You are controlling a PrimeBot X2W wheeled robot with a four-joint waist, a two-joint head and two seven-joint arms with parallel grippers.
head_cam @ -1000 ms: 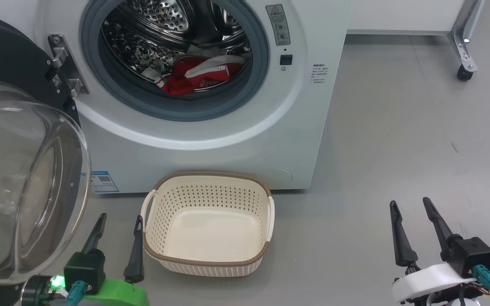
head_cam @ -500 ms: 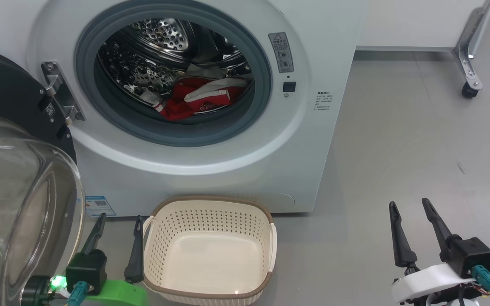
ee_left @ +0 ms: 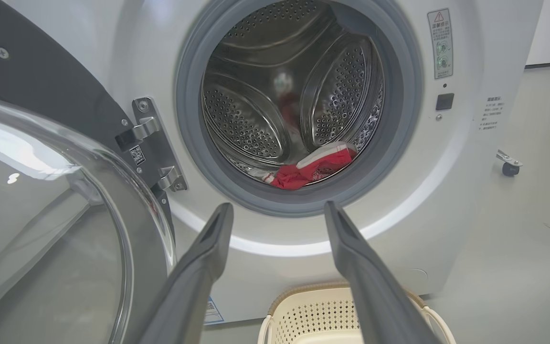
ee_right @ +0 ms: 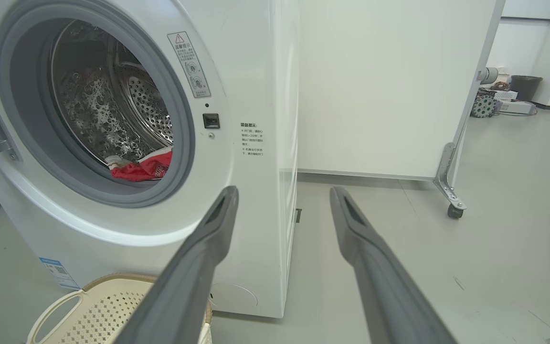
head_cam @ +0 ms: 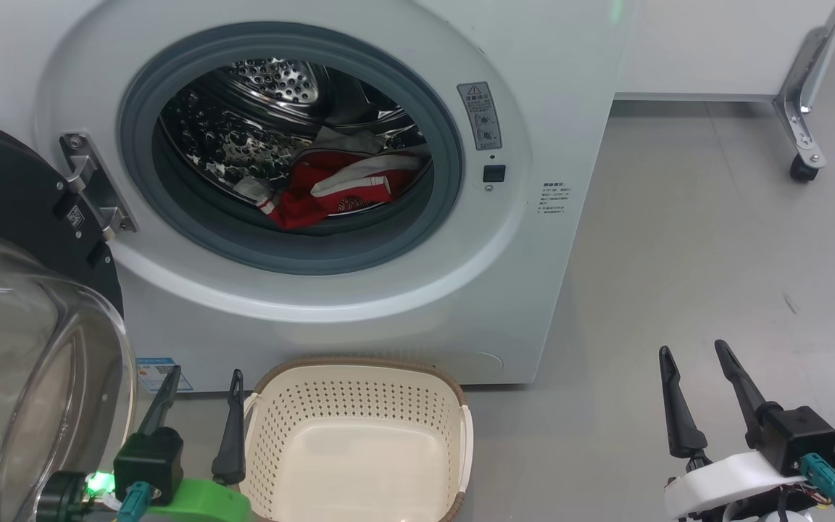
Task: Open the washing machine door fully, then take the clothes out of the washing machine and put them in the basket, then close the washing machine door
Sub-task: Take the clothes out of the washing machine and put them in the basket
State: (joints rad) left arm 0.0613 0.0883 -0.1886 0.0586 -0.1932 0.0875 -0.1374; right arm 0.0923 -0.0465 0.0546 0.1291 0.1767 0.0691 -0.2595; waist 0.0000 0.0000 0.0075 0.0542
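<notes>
The white washing machine [head_cam: 548,87] stands with its door [head_cam: 11,203] swung wide to the left, glass bowl [head_cam: 26,362] bulging toward me. Red and white clothes [head_cam: 330,192] lie low in the steel drum [ee_left: 256,119], and the same clothes [ee_right: 141,168] show in the right wrist view. The empty cream basket [head_cam: 359,391] sits on the floor before the machine. My left gripper [head_cam: 204,377] is open, low, between the door glass and the basket's left handle. My right gripper [head_cam: 693,351] is open over bare floor right of the machine. Nothing is between either pair of fingers.
Grey floor [head_cam: 715,239] stretches to the right of the washer. A white panel on a metal leg with a caster [head_cam: 803,168] stands at the back right. The door hinge bracket [head_cam: 91,188] juts at the opening's left edge.
The head camera has tilted up: washer, drum and basket sit lower in the picture. Both grippers hold the same places, open.
</notes>
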